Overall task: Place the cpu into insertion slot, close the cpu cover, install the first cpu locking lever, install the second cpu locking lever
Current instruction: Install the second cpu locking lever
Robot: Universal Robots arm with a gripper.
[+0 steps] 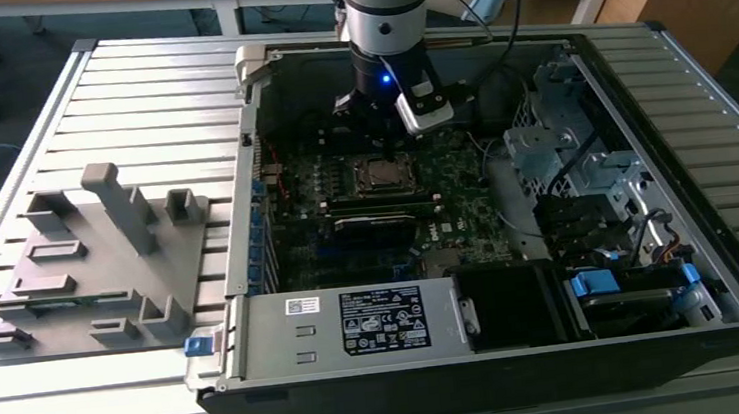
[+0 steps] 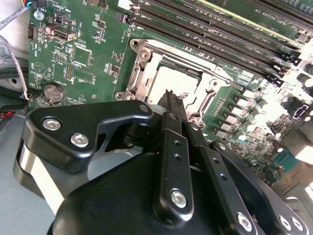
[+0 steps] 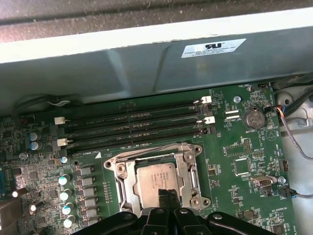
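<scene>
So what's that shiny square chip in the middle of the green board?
That is the cpu, a flat square chip with a dull silver-grey metal top. It lies level in the insertion slot on the green motherboard, with the metal cpu cover framing its edges. The black pincer has its tips together just over the chip's edge.

The arm (image 1: pixel 387 15) descends almost vertically in the exterior view, its wrist lit by a small blue light; the black tool (image 2: pixel 173 98) points downward; in both wrist views its two fingers (image 3: pixel 166 198) are pressed together, tips meeting.
</scene>
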